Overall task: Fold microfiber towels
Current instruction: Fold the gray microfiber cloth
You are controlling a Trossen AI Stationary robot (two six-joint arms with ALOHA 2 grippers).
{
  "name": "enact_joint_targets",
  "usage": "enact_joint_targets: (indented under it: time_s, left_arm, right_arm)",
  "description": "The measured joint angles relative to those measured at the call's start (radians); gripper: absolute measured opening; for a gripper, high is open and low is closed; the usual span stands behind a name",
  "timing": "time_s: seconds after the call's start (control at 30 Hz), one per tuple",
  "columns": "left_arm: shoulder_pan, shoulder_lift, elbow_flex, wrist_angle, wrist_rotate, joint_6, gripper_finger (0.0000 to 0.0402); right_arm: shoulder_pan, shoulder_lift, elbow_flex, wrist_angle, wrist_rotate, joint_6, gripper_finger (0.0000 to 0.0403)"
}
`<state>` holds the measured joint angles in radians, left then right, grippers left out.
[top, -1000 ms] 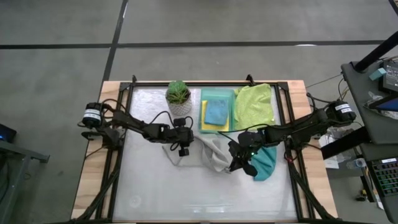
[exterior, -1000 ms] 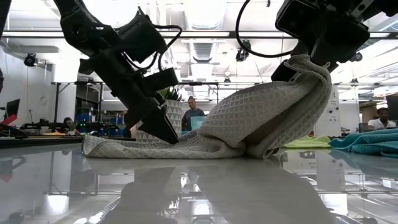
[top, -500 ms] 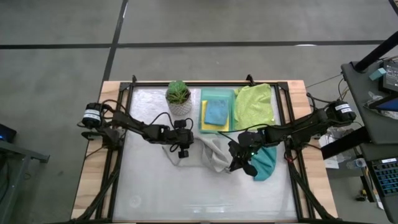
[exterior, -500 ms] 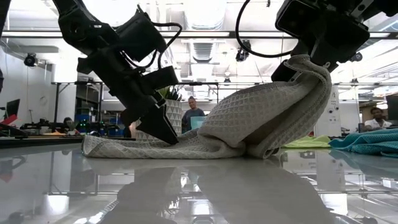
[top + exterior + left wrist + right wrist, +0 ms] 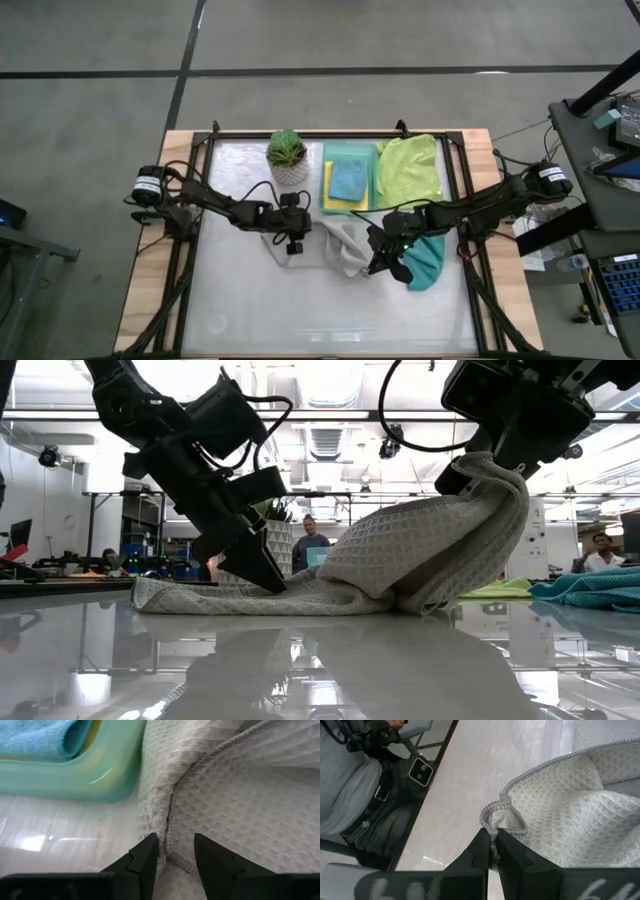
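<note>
So the pale grey towel [image 5: 343,247] is sitting roughly mid-table on the white table [image 5: 300,310], half flat and half pulled up into a hump. The right gripper [image 5: 492,851] has its fingers pinched tight on 1 corner of it, right at the stitched hem, and from the low camera you can see that corner hoisted up off the surface with the fabric draping down from it. The left gripper [image 5: 176,851] is down at the other, flat end of the same towel, fingers parted with a fold of the hem sitting between them; I can't tell whether it's actually gripping or just straddling the edge. The teal towel [image 5: 428,262] is bunched up just beside the grey one on the right arm's side, partly under that arm. Further back, the lime green towel [image 5: 409,167] lies spread out near the far right corner, and next to it the mint-green tray [image 5: 350,150] holds the light blue towel [image 5: 348,181] folded on top of the yellow towel [image 5: 327,188]. A small potted plant [image 5: 287,153] stands just left of the tray. In the low view a few people [image 5: 309,540] are visible in the room behind.
</note>
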<state>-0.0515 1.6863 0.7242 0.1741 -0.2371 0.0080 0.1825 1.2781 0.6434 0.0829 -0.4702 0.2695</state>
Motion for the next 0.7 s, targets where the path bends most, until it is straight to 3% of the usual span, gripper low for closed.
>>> enact_joint_targets:
  time_s: [0.13,0.33,0.53,0.7]
  left_arm:
    - [-0.013,0.0,0.0,0.0,0.0,0.006,0.009]
    - [-0.018,0.0,0.0,0.0,-0.003,0.006,0.0009]
    - [-0.043,-0.022,0.0,-0.008,-0.03,0.025,0.0002]
    - [-0.086,-0.112,0.0,-0.08,-0.032,0.039,0.0001]
  right_arm:
    - [0.0,0.0,0.0,-0.001,0.0,-0.001,0.0013]
    - [0.0,0.0,0.0,-0.001,0.002,-0.019,0.0013]
    - [0.0,0.0,0.0,-0.001,0.001,-0.008,0.0013]
    - [0.0,-0.027,0.0,-0.005,0.001,0.019,0.0013]
